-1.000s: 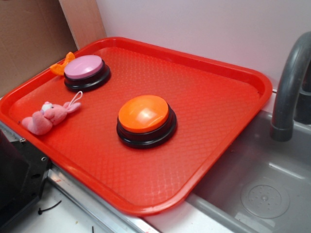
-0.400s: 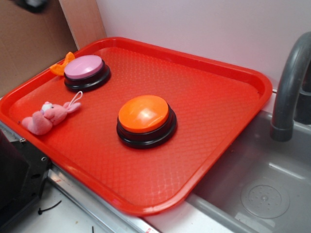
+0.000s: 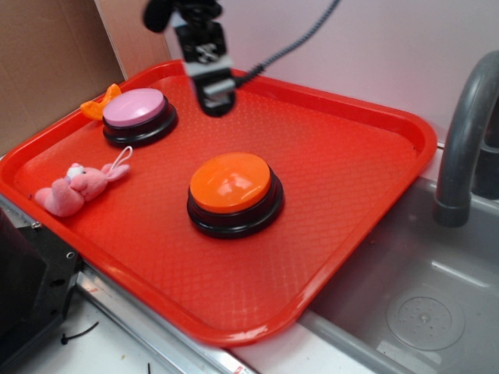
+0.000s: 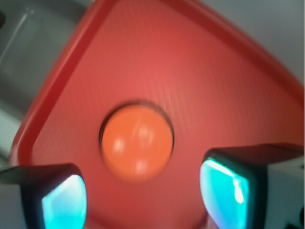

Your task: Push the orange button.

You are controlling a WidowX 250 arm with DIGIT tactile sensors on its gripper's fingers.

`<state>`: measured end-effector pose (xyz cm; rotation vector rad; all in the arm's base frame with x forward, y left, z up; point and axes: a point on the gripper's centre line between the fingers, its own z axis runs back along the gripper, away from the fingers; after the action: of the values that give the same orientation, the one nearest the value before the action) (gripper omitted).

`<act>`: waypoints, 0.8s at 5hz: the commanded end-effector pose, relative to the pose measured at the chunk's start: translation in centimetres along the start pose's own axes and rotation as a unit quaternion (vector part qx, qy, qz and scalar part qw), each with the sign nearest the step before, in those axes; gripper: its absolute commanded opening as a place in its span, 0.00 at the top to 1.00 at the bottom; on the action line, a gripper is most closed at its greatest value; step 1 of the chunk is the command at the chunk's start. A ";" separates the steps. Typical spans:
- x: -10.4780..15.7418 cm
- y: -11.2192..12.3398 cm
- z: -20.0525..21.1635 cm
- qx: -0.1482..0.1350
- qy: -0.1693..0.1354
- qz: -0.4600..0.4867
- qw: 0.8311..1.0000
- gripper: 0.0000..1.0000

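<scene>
A red tray (image 3: 366,148) holds the orange button (image 3: 231,181) near its middle, with bare tray floor on every side of it and nothing above its dome. The gripper (image 3: 214,97) hangs over the tray's far side, fingers (image 4: 64,202) spread apart, open air between it and the button. Possible obstacles sit well to the left (a pink button (image 3: 136,107), a small pink plush toy (image 3: 74,189)), and a grey faucet (image 3: 465,132) rises off the tray's right edge.

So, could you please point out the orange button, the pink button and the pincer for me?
orange button (image 3: 231,181), exterior view, centre of its glossy domed top.
pink button (image 3: 136,107), exterior view, middle of its pink top.
pincer (image 4: 143,191), wrist view, midway between its two fingertips.
</scene>
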<state>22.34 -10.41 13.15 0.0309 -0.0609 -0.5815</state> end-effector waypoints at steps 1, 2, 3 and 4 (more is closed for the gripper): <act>-0.4 -2.3 -5.2 -0.023 0.006 -0.013 1.000 0.00; -1.2 -2.6 -7.1 -0.028 0.023 -0.019 0.999 0.00; -0.9 -2.3 -7.7 -0.026 0.033 -0.028 0.999 0.00; -0.3 -2.3 -6.9 -0.015 0.036 -0.037 0.999 0.00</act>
<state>21.55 -11.12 5.48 0.0307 0.0485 -0.6482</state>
